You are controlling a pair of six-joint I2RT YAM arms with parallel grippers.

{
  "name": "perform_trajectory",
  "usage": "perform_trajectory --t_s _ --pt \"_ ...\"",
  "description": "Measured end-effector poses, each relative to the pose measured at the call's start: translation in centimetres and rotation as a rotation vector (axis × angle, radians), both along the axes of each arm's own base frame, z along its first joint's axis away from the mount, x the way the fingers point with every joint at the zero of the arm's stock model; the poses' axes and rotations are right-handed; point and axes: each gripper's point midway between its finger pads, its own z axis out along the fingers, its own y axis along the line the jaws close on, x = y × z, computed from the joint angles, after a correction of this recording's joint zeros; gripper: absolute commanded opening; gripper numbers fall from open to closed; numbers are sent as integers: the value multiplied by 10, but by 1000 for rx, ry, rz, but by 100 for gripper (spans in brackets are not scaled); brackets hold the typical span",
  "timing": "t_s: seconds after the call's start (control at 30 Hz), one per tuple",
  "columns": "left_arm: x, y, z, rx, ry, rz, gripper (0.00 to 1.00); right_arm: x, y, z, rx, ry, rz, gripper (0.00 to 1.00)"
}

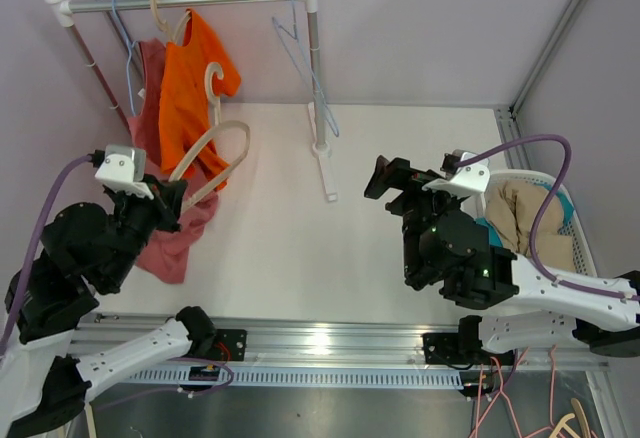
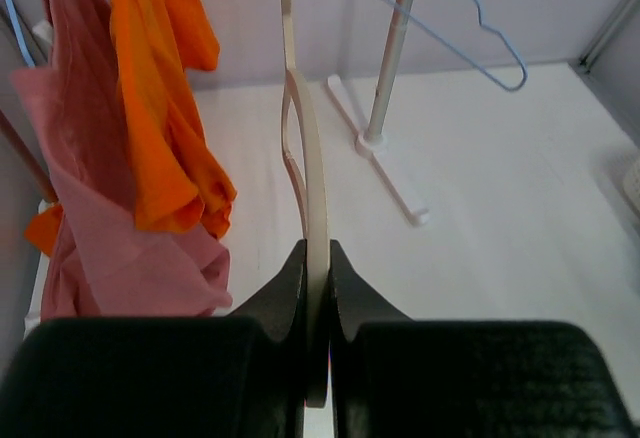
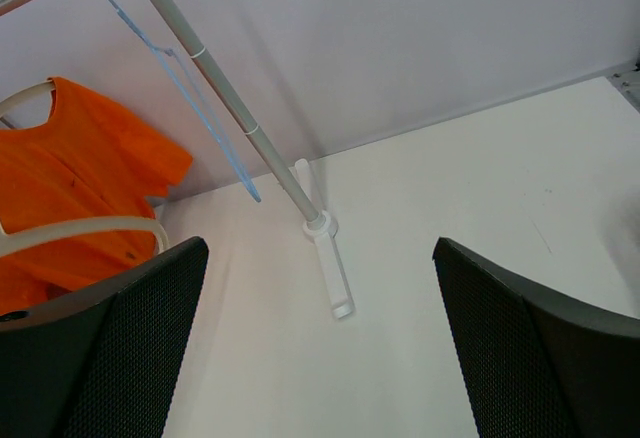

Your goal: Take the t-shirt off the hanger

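left fingers [image 2: 265, 303] clamp the cream hanger [image 2: 312, 158], orange t-shirt [image 2: 160, 128] just beyond their tips; seemingly being returned to the rack, next hook the hanger on the rail, right gripper [image 3: 320, 248] spread wide.

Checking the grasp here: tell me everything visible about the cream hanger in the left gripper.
The cream hanger looks like smooth plastic or wood: a thin curved band forming a loop, with a hook at its far end overlapping the orange t-shirt. Its hook is off the rail. It tilts up and away from the left gripper, whose fingers are shut on its near end, edge-on in the left wrist view. Whether it passes through that shirt cannot be told.
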Motion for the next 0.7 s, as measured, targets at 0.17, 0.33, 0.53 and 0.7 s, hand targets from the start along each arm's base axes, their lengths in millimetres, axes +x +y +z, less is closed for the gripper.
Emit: perform_trajectory --t_s 0.17,0.33,0.53,0.7 --pt "22 -13 32 -17 -124 20 1 5 -4 -5 -38 0 -28 100" --pt "41 -27 61 -1 -223 26 1 13 0 -14 -112 6 -60 99" --pt "63 -46 79 50 -259 35 1 19 8 -25 -194 18 -76 99" --pt "84 -50 78 92 -245 72 1 19 7 -25 -200 18 -78 100"
